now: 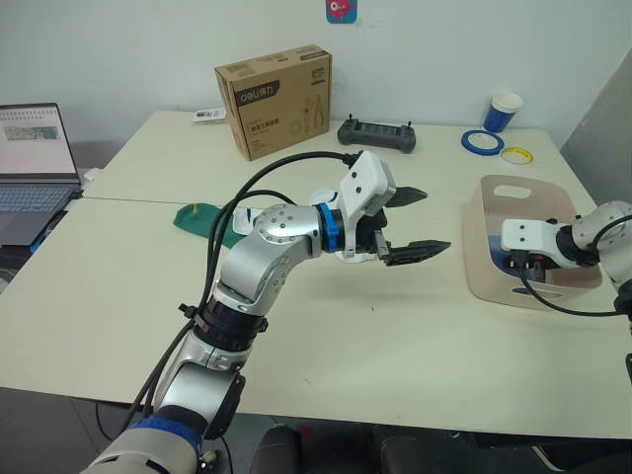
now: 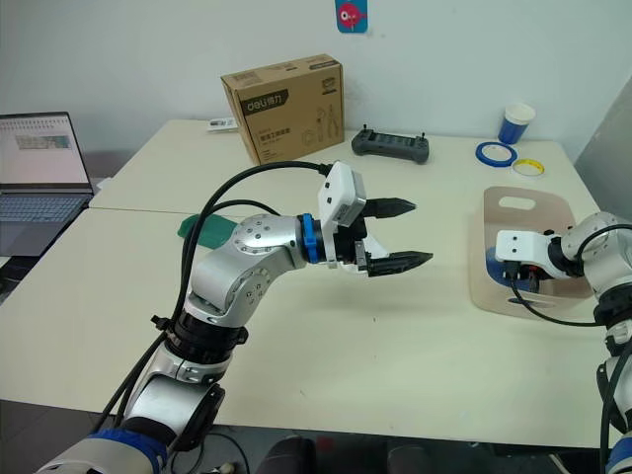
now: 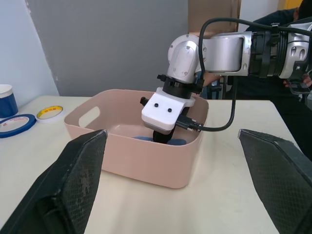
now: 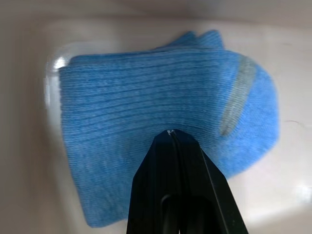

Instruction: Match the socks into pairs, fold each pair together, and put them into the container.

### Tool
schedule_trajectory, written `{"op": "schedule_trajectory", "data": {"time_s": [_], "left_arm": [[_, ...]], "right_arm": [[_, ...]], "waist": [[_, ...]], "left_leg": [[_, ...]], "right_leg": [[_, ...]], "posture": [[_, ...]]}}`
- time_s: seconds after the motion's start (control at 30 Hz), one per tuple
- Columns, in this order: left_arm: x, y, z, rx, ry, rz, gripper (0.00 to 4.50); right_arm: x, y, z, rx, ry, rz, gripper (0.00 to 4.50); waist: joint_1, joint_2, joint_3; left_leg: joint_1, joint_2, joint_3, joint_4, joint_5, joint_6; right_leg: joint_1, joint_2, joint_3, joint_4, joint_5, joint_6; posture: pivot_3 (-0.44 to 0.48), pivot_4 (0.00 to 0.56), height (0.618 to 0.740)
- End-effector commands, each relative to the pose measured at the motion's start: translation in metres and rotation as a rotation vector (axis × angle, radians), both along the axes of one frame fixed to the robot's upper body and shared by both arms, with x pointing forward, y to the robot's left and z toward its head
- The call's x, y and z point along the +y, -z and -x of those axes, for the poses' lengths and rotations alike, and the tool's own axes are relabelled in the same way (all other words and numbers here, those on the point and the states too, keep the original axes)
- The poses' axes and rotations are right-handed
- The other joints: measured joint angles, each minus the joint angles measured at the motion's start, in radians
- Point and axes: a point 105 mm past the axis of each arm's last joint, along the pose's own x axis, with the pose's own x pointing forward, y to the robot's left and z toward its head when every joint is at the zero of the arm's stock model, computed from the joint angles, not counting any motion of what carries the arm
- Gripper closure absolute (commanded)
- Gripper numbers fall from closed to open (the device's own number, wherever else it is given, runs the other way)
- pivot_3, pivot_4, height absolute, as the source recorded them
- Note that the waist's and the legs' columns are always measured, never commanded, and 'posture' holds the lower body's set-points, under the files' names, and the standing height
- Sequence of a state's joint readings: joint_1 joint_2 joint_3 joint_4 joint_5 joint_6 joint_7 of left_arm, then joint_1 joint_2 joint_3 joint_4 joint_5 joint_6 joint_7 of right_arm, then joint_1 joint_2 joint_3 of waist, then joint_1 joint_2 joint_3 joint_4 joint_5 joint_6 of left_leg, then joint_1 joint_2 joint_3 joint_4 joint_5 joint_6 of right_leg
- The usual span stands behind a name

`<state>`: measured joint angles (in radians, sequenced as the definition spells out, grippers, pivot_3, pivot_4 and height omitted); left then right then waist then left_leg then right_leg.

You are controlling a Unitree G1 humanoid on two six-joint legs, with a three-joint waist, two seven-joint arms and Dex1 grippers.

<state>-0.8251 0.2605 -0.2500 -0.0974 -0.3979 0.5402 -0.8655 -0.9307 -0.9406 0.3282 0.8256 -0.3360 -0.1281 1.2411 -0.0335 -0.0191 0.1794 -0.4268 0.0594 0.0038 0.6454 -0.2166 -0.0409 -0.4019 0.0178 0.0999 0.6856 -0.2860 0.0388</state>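
- We see the left arm (image 1: 267,252) built of silver metallic segments with rounded joints, black collars and a blue ring at the wrist.
- We note black cables looping along it, outside the casing.
- The left gripper (image 1: 413,222) has a white housing and two black pointed fingers (image 3: 80,168) with textured pads.
- The right arm (image 3: 229,48) is silver, with a white block bearing two dark screws.
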Motion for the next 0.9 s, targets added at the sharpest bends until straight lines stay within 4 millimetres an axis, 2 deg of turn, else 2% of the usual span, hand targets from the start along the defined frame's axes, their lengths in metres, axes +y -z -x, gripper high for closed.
{"op": "schedule_trajectory", "data": {"time_s": [0.03,0.13,0.23,0.3,0.33,0.4,0.43,0.53,0.63,0.77,0.9], "left_arm": [[0.003,-0.012,0.005,-0.049,0.005,0.015,0.0],[0.011,-0.01,0.001,-0.045,-0.025,0.012,0.0],[0.024,-0.007,-0.005,-0.037,-0.081,0.013,0.0],[0.036,-0.002,-0.01,-0.031,-0.126,0.004,0.0],[0.047,0.002,-0.013,-0.025,-0.17,0.001,0.0],[0.068,0.01,-0.02,-0.025,-0.265,0.001,0.0],[0.082,0.014,-0.022,-0.026,-0.327,0.006,0.0],[0.114,0.028,-0.021,-0.009,-0.472,0.01,0.0],[0.139,0.04,-0.017,0.014,-0.585,0.025,0.0],[0.179,0.077,-0.001,0.07,-0.778,0.048,0.0],[0.198,0.101,0.014,0.096,-0.894,0.075,0.0]], "right_arm": [[-0.006,-0.051,-0.009,-0.165,0.002,0.02,4.49],[0.003,-0.094,-0.016,-0.298,-0.013,0.006,4.49],[0.026,-0.131,-0.024,-0.438,-0.044,-0.088,4.49],[0.049,-0.149,-0.029,-0.529,-0.069,-0.219,4.49],[0.077,-0.155,-0.03,-0.554,-0.099,-0.38,4.32],[0.111,-0.158,-0.023,-0.541,-0.134,-0.592,3.95],[0.129,-0.152,-0.016,-0.511,-0.152,-0.685,3.59],[0.163,-0.12,0.003,-0.43,-0.154,-0.84,2.53],[0.177,-0.095,0.014,-0.42,-0.106,-0.926,1.55],[0.181,-0.05,0.029,-0.429,0.005,-1.012,0.08],[0.175,-0.012,0.044,-0.419,0.073,-1.01,0.03]], "waist": [[0.0,0.0,0.0],[0.0,0.0,0.0],[-0.004,0.0,0.0],[-0.009,0.0,0.0],[-0.015,0.0,0.0],[-0.027,0.0,0.0],[-0.028,0.0,0.0],[-0.021,0.0,0.0],[-0.002,0.0,0.0],[0.004,0.0,-0.001],[0.005,-0.002,-0.001]], "left_leg": [[0.0,0.0,0.0,0.0,0.0,0.0],[0.0,0.0,0.0,0.0,0.0,0.0],[0.001,0.0,0.0,0.0,0.0,0.0],[0.002,0.0,0.0,0.0,0.0,0.0],[0.002,0.0,-0.001,0.0,0.0,0.0],[0.002,0.001,-0.001,0.0,0.0,0.0],[0.003,0.001,-0.001,0.0,0.0,0.0],[0.003,0.003,-0.004,0.0,0.0,0.0],[0.001,0.003,-0.005,0.0,0.0,-0.001],[0.0,0.0,-0.002,0.001,0.0,-0.001],[0.0,-0.001,-0.002,0.001,0.0,-0.001]], "right_leg": [[0.0,0.0,0.0,0.0,0.0,0.0],[-0.001,0.0,0.0,0.002,0.0,0.0],[-0.001,0.0,0.0,0.004,0.0,0.0],[-0.001,0.0,0.0,0.005,0.0,0.0],[-0.001,0.001,0.0,0.006,0.0,0.0],[-0.001,0.001,0.0,0.009,0.0,0.0],[-0.001,0.001,0.001,0.011,0.0,0.0],[-0.002,0.003,-0.003,0.013,-0.001,-0.001],[-0.003,0.003,-0.004,0.013,-0.001,-0.001],[-0.002,-0.001,-0.002,0.011,-0.001,-0.001],[-0.002,-0.002,-0.002,0.01,-0.001,-0.001]], "posture": [[0.0,0.15,0.74],[0.0,0.15,0.74],[0.0,0.15,0.74],[0.0,0.15,0.74],[0.0,0.15,0.74],[0.0,0.15,0.74],[0.0,0.15,0.74],[0.0,0.15,0.74],[0.0,0.15,0.74],[0.0,0.15,0.74],[0.0,0.15,0.74]]}}
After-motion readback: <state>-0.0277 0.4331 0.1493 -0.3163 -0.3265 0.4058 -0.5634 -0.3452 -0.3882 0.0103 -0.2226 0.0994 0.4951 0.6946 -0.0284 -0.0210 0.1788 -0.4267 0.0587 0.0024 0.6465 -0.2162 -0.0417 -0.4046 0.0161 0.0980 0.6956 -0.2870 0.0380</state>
